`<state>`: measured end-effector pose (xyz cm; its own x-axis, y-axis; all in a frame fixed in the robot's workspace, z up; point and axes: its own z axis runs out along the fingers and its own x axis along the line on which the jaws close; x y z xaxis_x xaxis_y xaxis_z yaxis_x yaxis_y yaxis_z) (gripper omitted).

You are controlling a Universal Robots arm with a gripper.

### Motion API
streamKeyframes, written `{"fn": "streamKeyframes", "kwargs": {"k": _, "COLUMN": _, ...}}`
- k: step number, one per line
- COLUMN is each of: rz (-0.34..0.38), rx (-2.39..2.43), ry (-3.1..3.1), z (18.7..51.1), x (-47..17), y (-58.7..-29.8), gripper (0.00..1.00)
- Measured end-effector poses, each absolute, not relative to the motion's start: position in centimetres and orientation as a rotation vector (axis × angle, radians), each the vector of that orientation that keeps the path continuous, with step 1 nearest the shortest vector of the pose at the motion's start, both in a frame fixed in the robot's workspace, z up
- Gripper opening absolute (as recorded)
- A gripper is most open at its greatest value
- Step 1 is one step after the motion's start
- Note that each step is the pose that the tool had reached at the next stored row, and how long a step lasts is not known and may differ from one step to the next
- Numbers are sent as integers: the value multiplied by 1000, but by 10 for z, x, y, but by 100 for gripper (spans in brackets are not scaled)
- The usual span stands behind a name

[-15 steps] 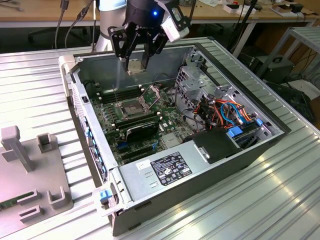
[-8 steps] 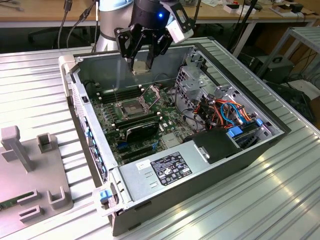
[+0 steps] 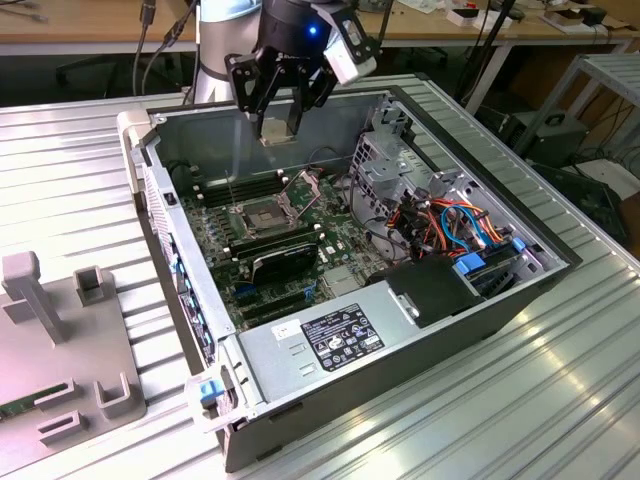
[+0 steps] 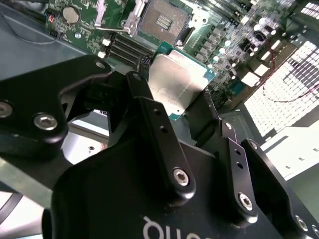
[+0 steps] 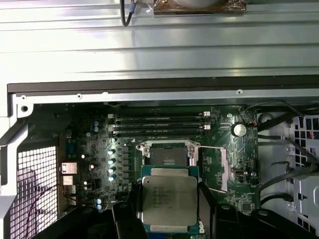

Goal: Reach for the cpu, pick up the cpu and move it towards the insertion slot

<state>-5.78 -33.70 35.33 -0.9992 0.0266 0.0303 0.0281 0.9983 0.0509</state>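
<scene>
My gripper (image 3: 279,118) hangs over the inside of the open computer case, shut on the cpu (image 3: 274,129), a thin square chip with a pale metallic face. In both wrist views the cpu (image 4: 180,83) (image 5: 168,198) sits between the black fingers (image 4: 143,102), which press on two opposite edges. The insertion slot (image 3: 262,217), a silver-framed socket with a dark centre and its lever raised, lies on the green motherboard below and in front of the gripper. In the wrist views the insertion slot (image 4: 162,20) (image 5: 167,154) lies just beyond the held chip.
Long black memory slots (image 5: 159,124) run beside the socket. A black card (image 3: 285,262), a grey power supply (image 3: 330,340) and a drive cage with coloured cables (image 3: 440,215) fill the rest of the case. A grey fixture (image 3: 60,340) stands on the ribbed metal table at the exterior view's left.
</scene>
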Motion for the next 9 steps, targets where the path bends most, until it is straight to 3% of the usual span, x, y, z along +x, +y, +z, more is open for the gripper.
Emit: {"fn": "streamKeyframes", "kwargs": {"k": 9, "rz": -81, "rx": -43, "ry": -3111, "z": 351, "x": -58, "y": -333, "gripper": 55}}
